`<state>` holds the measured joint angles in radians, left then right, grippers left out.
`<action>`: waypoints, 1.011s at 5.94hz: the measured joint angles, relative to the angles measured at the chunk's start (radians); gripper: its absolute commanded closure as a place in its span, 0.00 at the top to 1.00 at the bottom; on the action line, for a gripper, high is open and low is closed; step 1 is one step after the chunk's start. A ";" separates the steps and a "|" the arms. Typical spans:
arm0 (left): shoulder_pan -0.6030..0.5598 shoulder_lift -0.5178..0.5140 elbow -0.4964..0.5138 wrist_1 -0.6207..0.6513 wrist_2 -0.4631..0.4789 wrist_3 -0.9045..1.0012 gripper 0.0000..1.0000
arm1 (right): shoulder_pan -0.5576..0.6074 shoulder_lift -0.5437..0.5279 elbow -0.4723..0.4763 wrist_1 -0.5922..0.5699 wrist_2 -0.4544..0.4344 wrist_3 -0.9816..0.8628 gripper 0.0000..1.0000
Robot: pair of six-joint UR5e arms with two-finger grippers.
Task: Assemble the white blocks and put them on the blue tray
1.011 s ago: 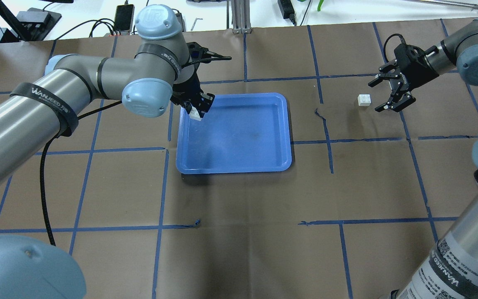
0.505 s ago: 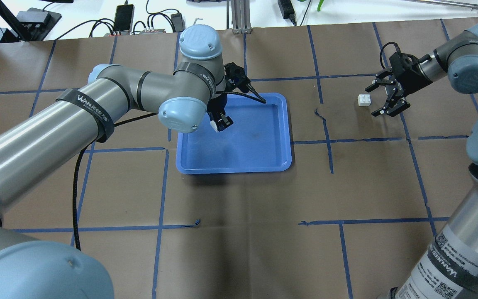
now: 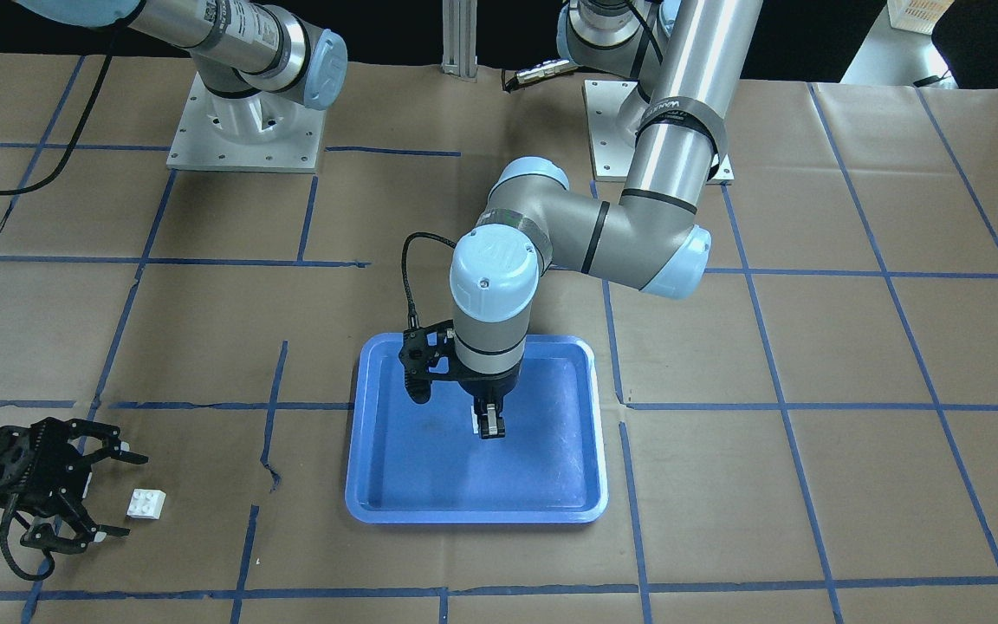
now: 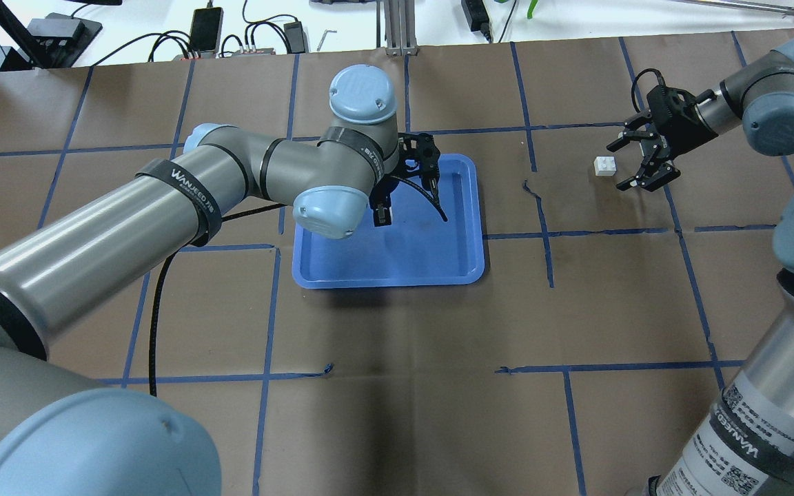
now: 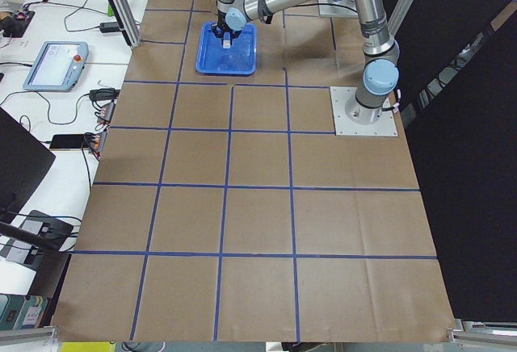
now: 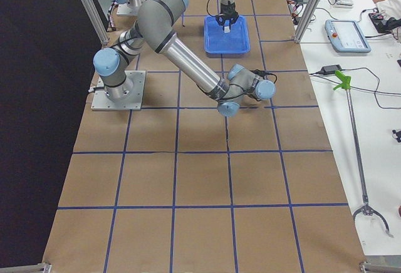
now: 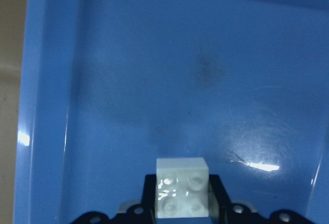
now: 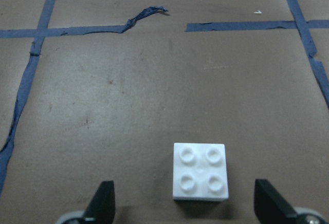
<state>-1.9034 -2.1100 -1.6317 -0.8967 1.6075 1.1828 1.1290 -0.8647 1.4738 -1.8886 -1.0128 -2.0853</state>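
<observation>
We see the left gripper (image 3: pixel 490 426) hanging over the large rectangular blue plastic tray (image 3: pixel 473 490), above the middle of its floor, with its jaws closed narrowly on 1 small white square plastic brick (image 7: pixel 182 193). The left wrist view gives what the wide views do not: the brick's 4 studs face the camera, and it is pinched at 2 opposite sides with the tray floor beyond. It hangs clear of that floor. Overhead, only a white sliver shows at the fingertips.

The right gripper (image 3: pixel 120 494) is low, with its jaws spread wide and holding nothing. The second white brick (image 8: pixel 200 170) sits studs up on the brown paper-covered table (image 4: pixel 404 331), just ahead of the fingertips. The right wrist view alone shows bare paper on either side of it, so it touches neither finger. The front-facing view shows this brick well apart from the tray, across 1 of the blue tape lines (image 3: pixel 267 433).
</observation>
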 measured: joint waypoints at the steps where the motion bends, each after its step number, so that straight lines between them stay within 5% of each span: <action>1: -0.001 0.001 -0.029 0.039 0.000 0.036 0.01 | 0.000 -0.002 -0.001 0.001 0.000 0.001 0.73; 3: 0.001 -0.003 -0.063 0.071 -0.002 0.045 0.07 | 0.000 -0.003 0.001 0.002 0.020 0.002 0.58; 4: 0.001 -0.007 -0.067 0.072 -0.005 0.044 0.19 | 0.000 -0.003 0.001 0.002 0.028 0.000 0.55; 5: 0.001 -0.011 -0.067 0.073 -0.009 0.043 0.60 | 0.000 -0.003 0.002 0.001 0.030 -0.002 0.47; 6: 0.001 -0.016 -0.067 0.074 -0.011 0.042 0.82 | 0.000 -0.004 0.001 0.001 0.031 -0.004 0.39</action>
<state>-1.9021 -2.1261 -1.6991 -0.8229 1.5968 1.2248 1.1290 -0.8682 1.4752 -1.8879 -0.9815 -2.0891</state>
